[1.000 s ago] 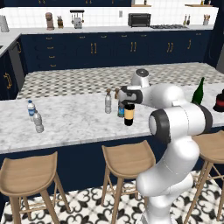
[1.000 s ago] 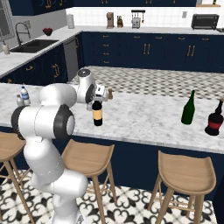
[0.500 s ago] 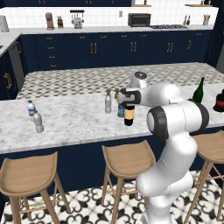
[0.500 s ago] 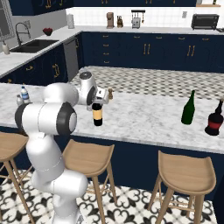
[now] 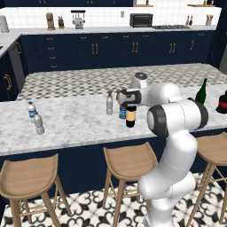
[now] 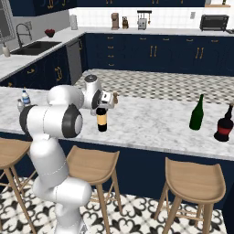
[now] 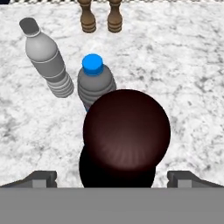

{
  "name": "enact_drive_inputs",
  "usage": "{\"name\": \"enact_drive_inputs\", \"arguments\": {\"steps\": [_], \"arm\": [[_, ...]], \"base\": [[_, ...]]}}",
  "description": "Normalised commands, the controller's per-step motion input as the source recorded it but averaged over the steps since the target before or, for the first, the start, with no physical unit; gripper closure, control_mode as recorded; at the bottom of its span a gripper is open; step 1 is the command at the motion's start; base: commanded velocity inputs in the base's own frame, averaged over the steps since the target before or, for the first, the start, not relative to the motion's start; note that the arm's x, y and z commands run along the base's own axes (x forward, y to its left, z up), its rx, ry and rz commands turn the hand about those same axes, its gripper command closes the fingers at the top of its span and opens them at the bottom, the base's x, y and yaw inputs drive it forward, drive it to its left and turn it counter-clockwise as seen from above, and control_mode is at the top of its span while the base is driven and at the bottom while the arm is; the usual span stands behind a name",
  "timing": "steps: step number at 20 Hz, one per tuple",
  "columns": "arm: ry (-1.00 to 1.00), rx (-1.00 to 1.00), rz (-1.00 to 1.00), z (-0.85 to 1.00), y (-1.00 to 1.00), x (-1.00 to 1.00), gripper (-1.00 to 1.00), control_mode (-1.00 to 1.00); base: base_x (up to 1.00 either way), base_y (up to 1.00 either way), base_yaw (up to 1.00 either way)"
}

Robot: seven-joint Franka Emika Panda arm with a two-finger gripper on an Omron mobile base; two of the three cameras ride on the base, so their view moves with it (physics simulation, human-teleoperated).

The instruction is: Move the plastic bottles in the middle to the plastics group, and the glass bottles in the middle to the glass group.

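The tall dark wine bottle (image 5: 130,116) with its tan label stands mid-counter, also seen from the right base view (image 6: 101,119). My gripper (image 5: 127,98) hangs open right above its neck. In the hand view the bottle's reddish top (image 7: 127,131) lies between my fingertips (image 7: 41,178), with the jaws wide apart. Just beyond stand the blue-capped plastic bottle (image 7: 94,81) and the clear grey one (image 7: 46,57). The plastics group (image 5: 34,117) is far left. The green wine bottle (image 5: 202,92) and squat dark red bottle (image 5: 222,103) stand at the right.
Two brown pepper mills (image 7: 100,17) stand behind the middle bottles. Wooden stools (image 5: 126,164) line the counter's near side. Bare marble (image 5: 75,122) stretches between the middle bottles and the plastics group, and likewise toward the glass bottles (image 6: 155,121).
My hand has shifted slightly over the wine bottle's top. The bottles have not moved and the jaws stay open.
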Motion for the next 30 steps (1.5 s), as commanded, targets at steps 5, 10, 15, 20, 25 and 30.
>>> {"name": "enact_drive_inputs", "arguments": {"steps": [5, 10, 15, 20, 25, 30], "arm": [[0.01, 0.00, 0.00, -0.16, 0.00, 0.00, -1.00, -1.00], [0.00, 0.00, 0.00, -0.31, 0.00, 0.01, -1.00, -1.00], [0.00, 0.00, 0.00, -0.06, 0.00, 0.00, -1.00, -1.00], [0.00, 0.00, 0.00, 0.00, 0.00, 0.00, 1.00, -1.00], [0.00, 0.00, 0.00, 0.00, -0.02, -0.02, 1.00, -1.00], [0.00, 0.00, -0.04, 0.22, -0.27, -0.19, 1.00, -1.00]], "base": [[0.00, 0.00, 0.00], [0.00, 0.00, 0.00], [0.00, 0.00, 0.00], [0.00, 0.00, 0.00], [0.00, 0.00, 0.00], [0.00, 0.00, 0.00]]}}
